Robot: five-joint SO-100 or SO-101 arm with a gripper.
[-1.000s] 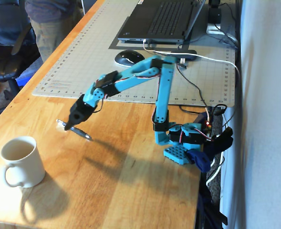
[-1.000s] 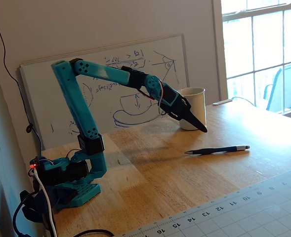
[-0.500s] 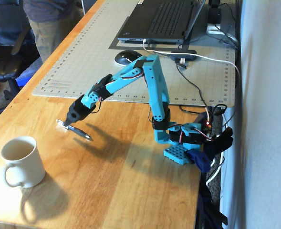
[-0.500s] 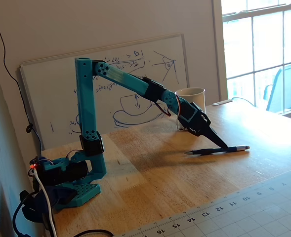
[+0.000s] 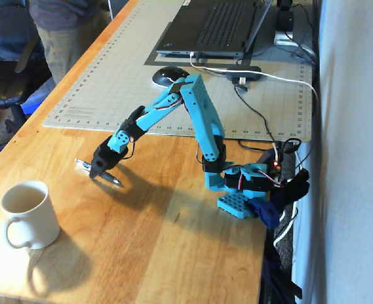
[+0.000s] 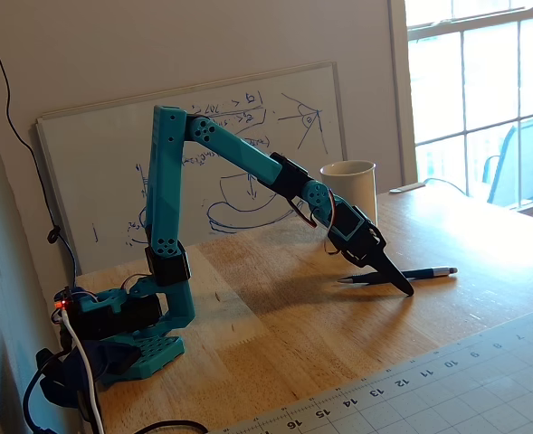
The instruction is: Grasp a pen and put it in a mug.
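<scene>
Slim dark pen point(image 6: 394, 274) with silvery tip, flat on table, gripper point(image 6: 402, 287) over it, grip unclear

One fixed view looks down on the desk point(image 5: 161, 253) from high, fairly far. The other stands low, probably on the desk, facing the whiteboard point(image 6: 94, 181). Both share the arm point(image 5: 202, 120).

Table: my wooden desk point(image 5: 173, 253), sunlit.
Behind me: whiteboard point(image 6: 94, 172) against a plain wall point(image 6: 157, 45).
Window point(image 6: 483, 90): bright daylight.
Floor side: office chair point(image 5: 9, 69).
</scene>
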